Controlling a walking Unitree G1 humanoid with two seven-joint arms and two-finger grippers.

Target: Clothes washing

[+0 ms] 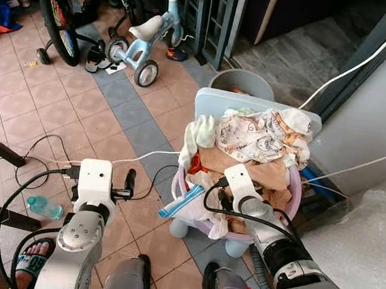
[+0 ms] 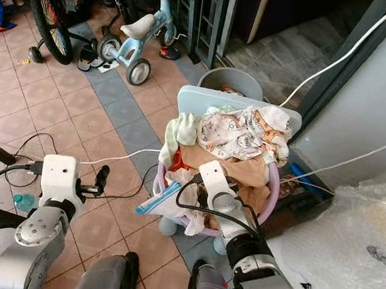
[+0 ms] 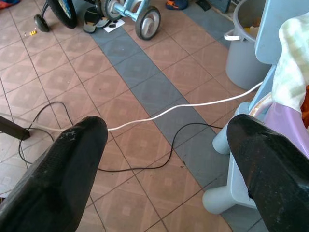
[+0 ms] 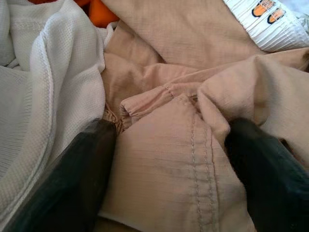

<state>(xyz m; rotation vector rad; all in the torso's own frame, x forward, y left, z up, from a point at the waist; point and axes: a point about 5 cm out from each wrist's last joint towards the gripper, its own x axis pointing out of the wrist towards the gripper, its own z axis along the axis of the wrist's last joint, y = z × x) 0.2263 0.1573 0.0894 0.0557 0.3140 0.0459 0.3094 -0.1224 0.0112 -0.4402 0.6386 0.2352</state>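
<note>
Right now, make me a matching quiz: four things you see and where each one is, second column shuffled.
1. tan garment
2. water bottle
3. grey bucket
4. tricycle

A. on the tiles beside the left arm
B. behind the chair's backrest
C. between the right gripper's fingers
D. parked by the gate

Pairs: 1-C, 2-A, 3-B, 4-D

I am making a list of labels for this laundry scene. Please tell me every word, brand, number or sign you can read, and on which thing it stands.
No text can be read in these pictures.
Water bottle on the floor: its label is too small to read.
Printed cloth on the clothes pile: small drawn figures, no clear words.
White ribbed cloth: orange marks, not letters.
</note>
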